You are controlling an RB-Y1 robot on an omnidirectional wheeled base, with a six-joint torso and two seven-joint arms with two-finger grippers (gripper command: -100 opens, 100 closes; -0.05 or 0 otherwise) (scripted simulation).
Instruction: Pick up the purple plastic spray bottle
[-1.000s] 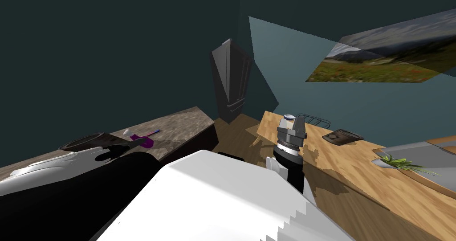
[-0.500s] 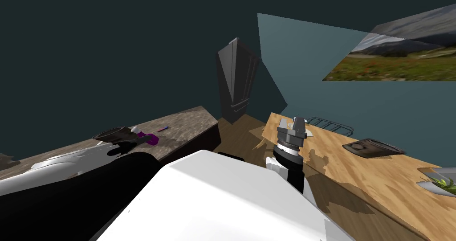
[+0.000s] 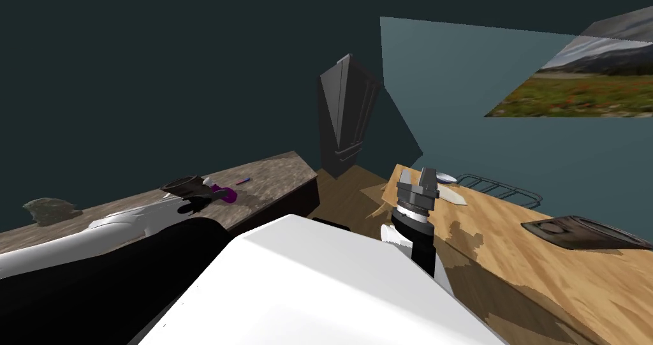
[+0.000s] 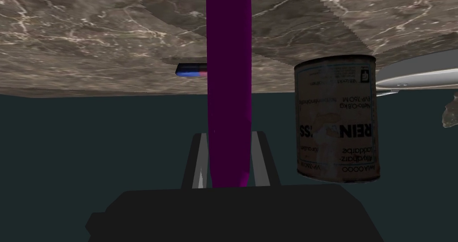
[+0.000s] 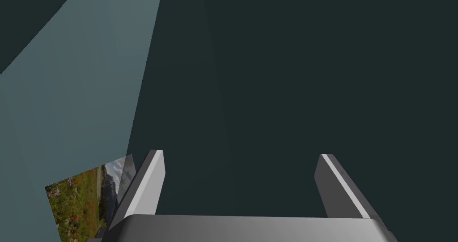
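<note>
- The left hand (image 4: 229, 138) is clenched on the purple plastic spray bottle (image 4: 228, 51). Its two thin fingers (image 4: 256, 154) press the bottle's flanks low on the body, near the hand's dark block.
- The bottle runs straight out between the fingers along the hand's axis, and its far end passes out of the wrist view.
- I judge the bottle to be light and fairly stiff. Its wall is probably thin and smooth, so it could flex or slide between the flat blades.
- The hold is across the narrow width of the body, which looks like the right place. A firm, even squeeze there should serve better than a hold on the head or nozzle.
- With so much bottle beyond the fingertips, it may swing or pivot if the wrist turns quickly.
- In the head view the left hand (image 3: 194, 199) lies at about 10 o'clock from me. The forearm stretches low and nearly level over the brown marbled stone counter (image 3: 274, 175).
- The bottle (image 3: 226, 195) is at the hand's tip, on or just above that counter. I cannot tell whether it has cleared the surface.
- A rusty cylindrical tin can with a worn paper label (image 4: 336, 118) stands upright just beside the bottle, not touching it.
- A blue and pink pen (image 3: 242, 182) lies on the counter at about 2 o'clock from the bottle, beyond it.
- The right hand (image 3: 419, 185) is at about 1 o'clock, pointing upward above the pale wooden counter (image 3: 510, 233). Its fingers (image 5: 152, 181) are spread wide and hold nothing.
</note>
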